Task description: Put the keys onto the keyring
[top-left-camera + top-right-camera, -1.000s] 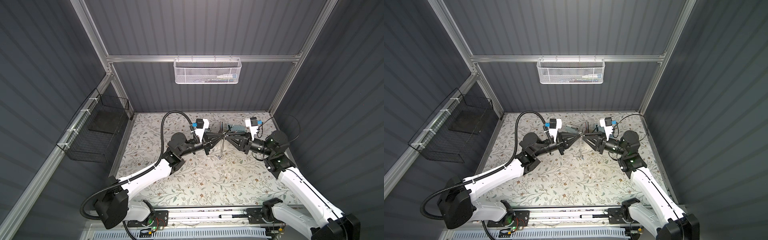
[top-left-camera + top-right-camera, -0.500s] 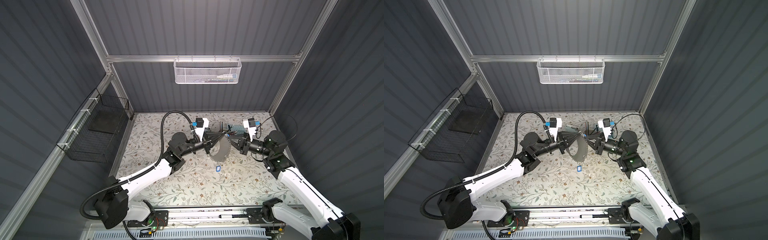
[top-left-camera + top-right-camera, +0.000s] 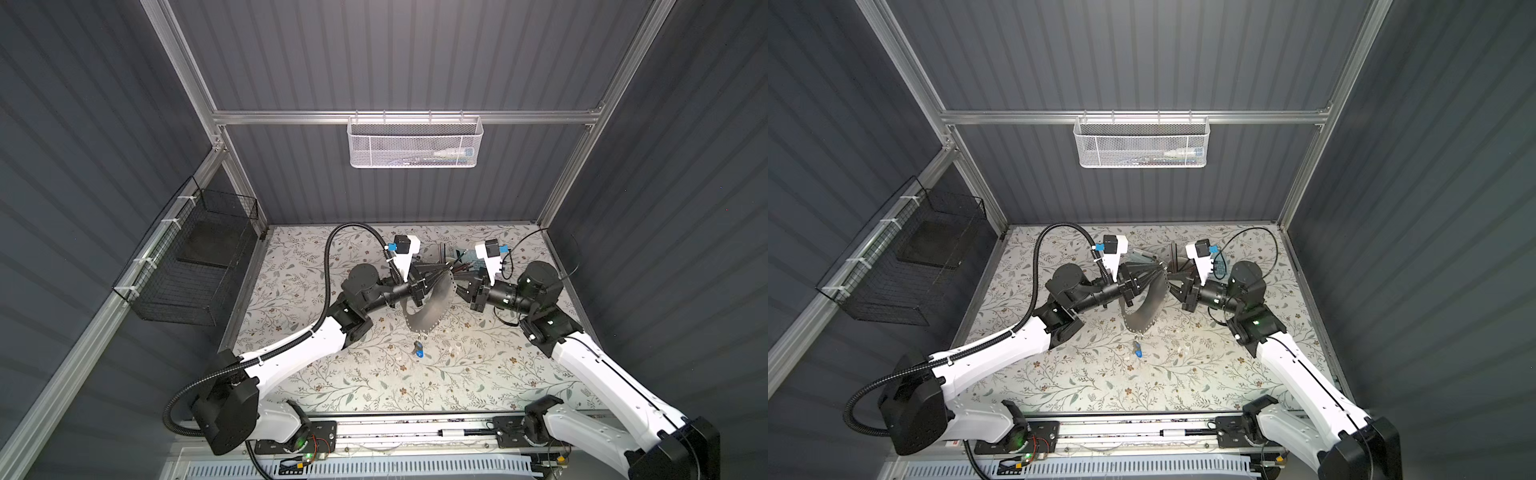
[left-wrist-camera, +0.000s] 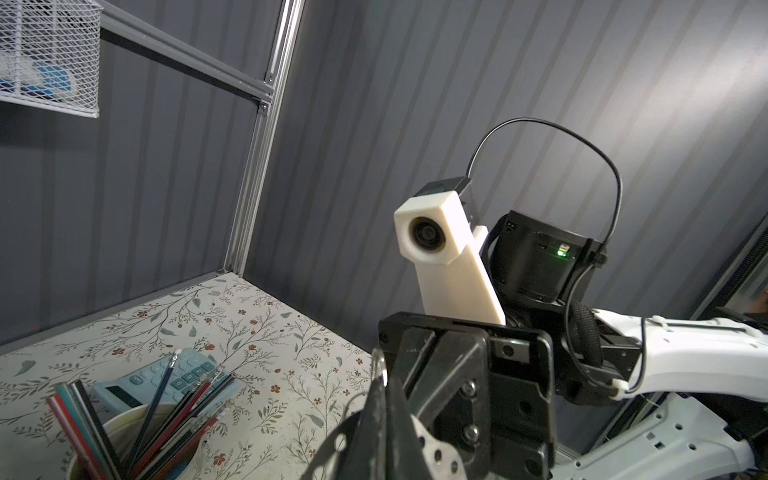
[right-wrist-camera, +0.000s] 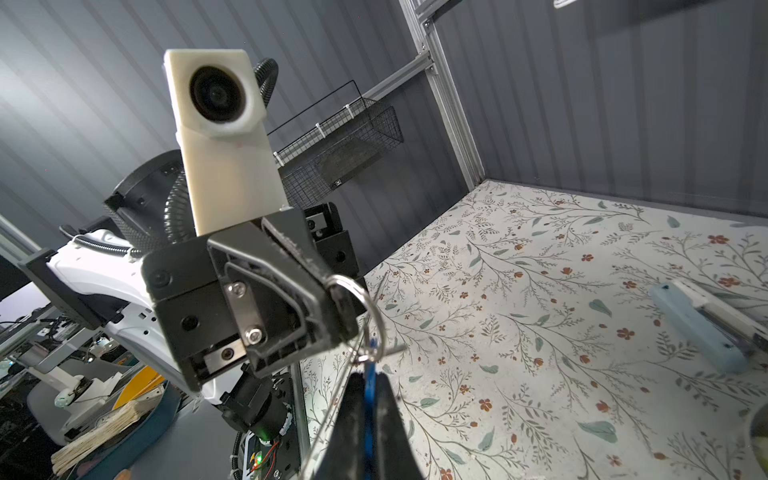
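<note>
- Step in hand, as I judge it: threading. The left gripper has its jaws clamped on the keyring, which is held up over the counter with its lower end hanging down.
- One blue-tagged key sits just below that lower end. It looks to hang from the loop, though it may lie on the counter.
- The right gripper has its jaws closed on the second key, tag edge-on, just beside the left jaws.
- The next move calls for lining that key's hole up with the loop's free end and sliding it on.
</note>
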Available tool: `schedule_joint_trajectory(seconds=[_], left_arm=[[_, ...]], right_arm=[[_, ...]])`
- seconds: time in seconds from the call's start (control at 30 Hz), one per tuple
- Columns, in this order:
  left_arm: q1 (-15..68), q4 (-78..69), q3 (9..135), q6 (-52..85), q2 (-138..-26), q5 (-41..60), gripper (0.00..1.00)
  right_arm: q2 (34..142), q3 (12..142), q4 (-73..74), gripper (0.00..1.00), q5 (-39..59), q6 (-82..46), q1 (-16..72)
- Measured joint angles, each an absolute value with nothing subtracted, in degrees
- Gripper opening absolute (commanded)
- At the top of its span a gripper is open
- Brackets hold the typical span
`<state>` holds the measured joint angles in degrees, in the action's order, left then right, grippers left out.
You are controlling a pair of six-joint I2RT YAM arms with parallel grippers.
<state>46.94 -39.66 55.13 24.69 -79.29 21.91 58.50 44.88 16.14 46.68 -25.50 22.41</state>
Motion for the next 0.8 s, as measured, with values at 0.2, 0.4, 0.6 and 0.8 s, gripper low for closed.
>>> schedule_joint_trajectory(seconds=[0.2, 0.4, 0.6, 0.8], left_arm=[[46.9, -39.0, 55.1, 24.7, -79.4, 20.0, 0.00], [46.9, -38.7, 54.7, 24.7, -79.4, 18.8, 0.00], [45.8, -38.5, 54.5, 25.4, -79.4, 19.8, 0.00], [43.5, -37.3, 54.5, 26.8, -79.4, 23.2, 0.00]], right_arm=[[59.3, 45.5, 14.6, 0.00, 45.3, -24.0, 22.5], [59.2, 45.4, 13.4, 0.04, 44.2, -23.3, 22.6], [58.0, 44.8, 12.2, 0.16, 44.0, -23.2, 21.8], [55.4, 43.7, 11.9, 0.27, 44.6, -23.1, 20.4]])
